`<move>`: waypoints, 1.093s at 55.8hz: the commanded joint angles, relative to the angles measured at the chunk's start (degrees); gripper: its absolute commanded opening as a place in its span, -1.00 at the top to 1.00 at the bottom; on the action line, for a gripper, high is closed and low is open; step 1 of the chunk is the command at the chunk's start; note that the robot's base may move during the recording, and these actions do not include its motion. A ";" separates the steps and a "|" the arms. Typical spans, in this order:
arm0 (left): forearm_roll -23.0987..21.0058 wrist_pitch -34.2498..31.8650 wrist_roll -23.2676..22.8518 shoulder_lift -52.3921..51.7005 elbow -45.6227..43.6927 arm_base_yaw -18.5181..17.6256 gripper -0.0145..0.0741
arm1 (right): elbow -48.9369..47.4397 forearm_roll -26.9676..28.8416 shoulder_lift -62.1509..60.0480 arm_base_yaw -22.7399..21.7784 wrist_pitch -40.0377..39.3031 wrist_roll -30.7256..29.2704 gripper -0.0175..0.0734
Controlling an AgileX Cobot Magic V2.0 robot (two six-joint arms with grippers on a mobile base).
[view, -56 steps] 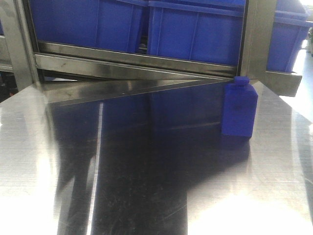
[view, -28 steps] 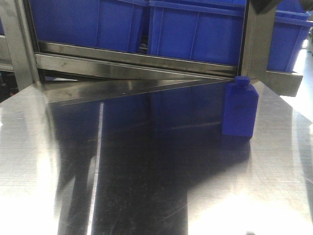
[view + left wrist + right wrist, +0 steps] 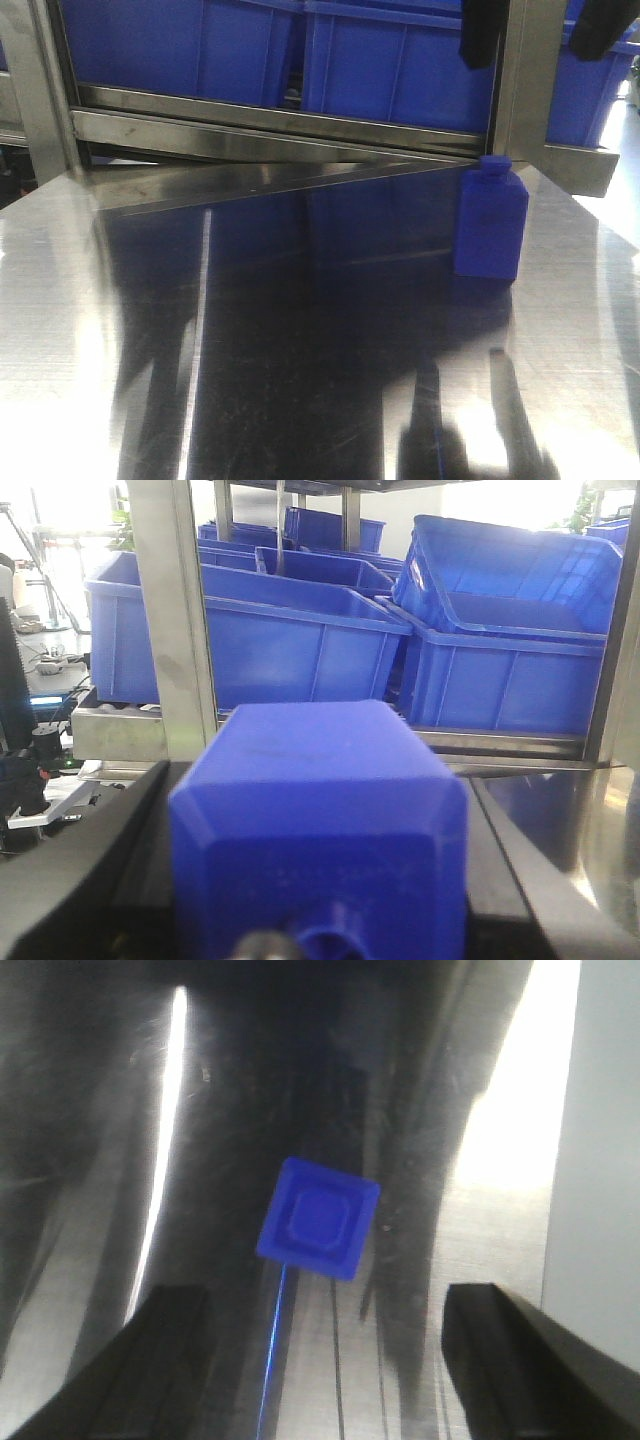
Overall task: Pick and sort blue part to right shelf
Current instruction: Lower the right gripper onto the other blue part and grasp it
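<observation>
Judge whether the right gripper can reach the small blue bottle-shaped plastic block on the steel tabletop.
Probably yes: the right gripper hangs open above the blue plastic block, with nothing between them.

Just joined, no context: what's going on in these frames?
Right tool hangs open directly above the blue part, which stands upright on the steel table by a post of the shelf. Nothing grips it yet. Left tool looks shut on a second blue part, cap toward its camera, facing the blue bins on the shelf.
</observation>
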 commanded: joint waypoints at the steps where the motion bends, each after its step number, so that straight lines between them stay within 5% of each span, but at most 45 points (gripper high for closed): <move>1: -0.15 -5.35 0.09 0.63 -1.56 0.11 -0.08 | -3.13 -2.13 1.26 -1.55 -0.64 2.77 -0.67; 20: -0.15 -5.35 0.09 0.63 -1.56 0.11 -0.08 | -3.13 9.03 10.14 -7.08 -4.10 -1.56 -0.67; 47: -0.04 -5.35 0.09 0.63 -1.56 0.11 -0.08 | -3.13 9.46 16.58 -7.08 -5.93 -2.55 -0.64; 53: -0.04 -5.35 0.09 0.63 -1.56 0.11 -0.08 | -3.13 9.46 17.08 -7.08 -5.99 -2.99 -0.44; 61: -0.04 -4.63 0.09 0.63 -1.56 0.11 -0.08 | -3.13 9.41 17.08 -7.08 -6.11 -2.99 0.06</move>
